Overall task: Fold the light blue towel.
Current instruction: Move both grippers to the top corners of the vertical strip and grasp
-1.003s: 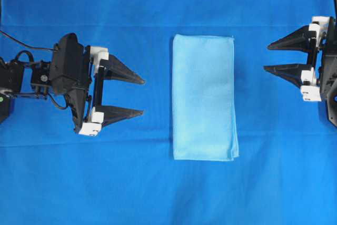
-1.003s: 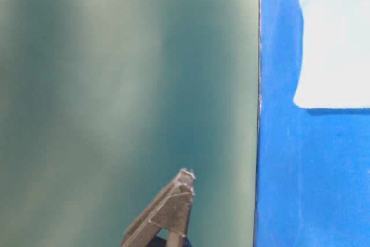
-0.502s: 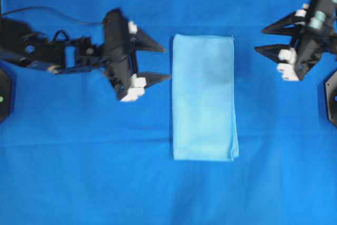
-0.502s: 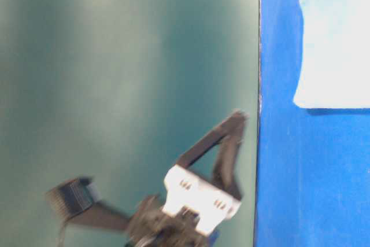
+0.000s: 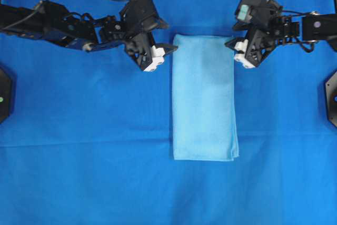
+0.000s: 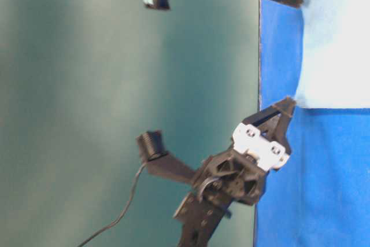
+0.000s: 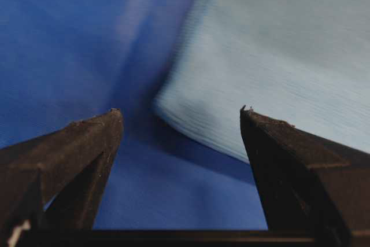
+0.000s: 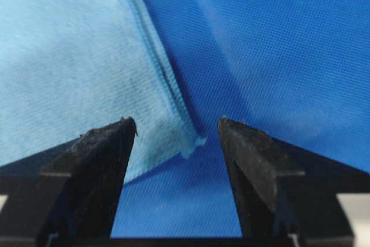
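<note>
Both arms have swung in to the light blue towel (image 5: pixel 204 96): the left gripper (image 5: pixel 167 50) and right gripper (image 5: pixel 230 43), jaws apart, now flank its far corners.

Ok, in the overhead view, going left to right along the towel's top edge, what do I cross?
Left gripper → light blue towel → right gripper, all over the darker blue table covering.
</note>
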Available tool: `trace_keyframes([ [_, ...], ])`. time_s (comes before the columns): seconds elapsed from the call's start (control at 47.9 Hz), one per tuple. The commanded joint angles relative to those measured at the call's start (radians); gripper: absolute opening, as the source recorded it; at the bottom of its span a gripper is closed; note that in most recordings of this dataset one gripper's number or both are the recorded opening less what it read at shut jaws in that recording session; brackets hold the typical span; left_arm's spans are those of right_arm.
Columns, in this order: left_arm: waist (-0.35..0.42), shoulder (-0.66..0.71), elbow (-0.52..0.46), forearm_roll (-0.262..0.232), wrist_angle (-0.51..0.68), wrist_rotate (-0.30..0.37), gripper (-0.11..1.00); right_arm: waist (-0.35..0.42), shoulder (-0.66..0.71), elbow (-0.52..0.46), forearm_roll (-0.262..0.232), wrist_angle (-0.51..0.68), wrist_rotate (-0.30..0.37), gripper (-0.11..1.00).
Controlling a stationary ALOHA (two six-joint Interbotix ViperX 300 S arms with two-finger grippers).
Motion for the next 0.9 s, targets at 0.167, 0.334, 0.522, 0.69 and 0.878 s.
trace_keyframes([
  [0.167,0.018,0.078,-0.071,0.002,0.005,0.011,0.78,-0.023,0.072,-0.044,-0.006,0.002,-0.002,0.62],
  [0.334,0.023,0.098,-0.078,0.002,0.041,0.037,0.71,-0.025,0.084,-0.055,-0.005,0.031,-0.002,0.60],
  [0.522,0.023,0.098,-0.078,0.002,0.067,0.081,0.24,-0.023,0.078,-0.044,0.002,0.063,0.011,0.16],
  [0.69,0.023,0.097,-0.086,0.002,0.069,0.104,0.03,-0.023,0.075,-0.040,0.005,0.069,0.015,0.05],
  [0.878,0.028,0.081,-0.101,0.002,0.089,0.126,0.03,-0.023,0.069,-0.049,0.006,0.071,0.015,0.05],
])
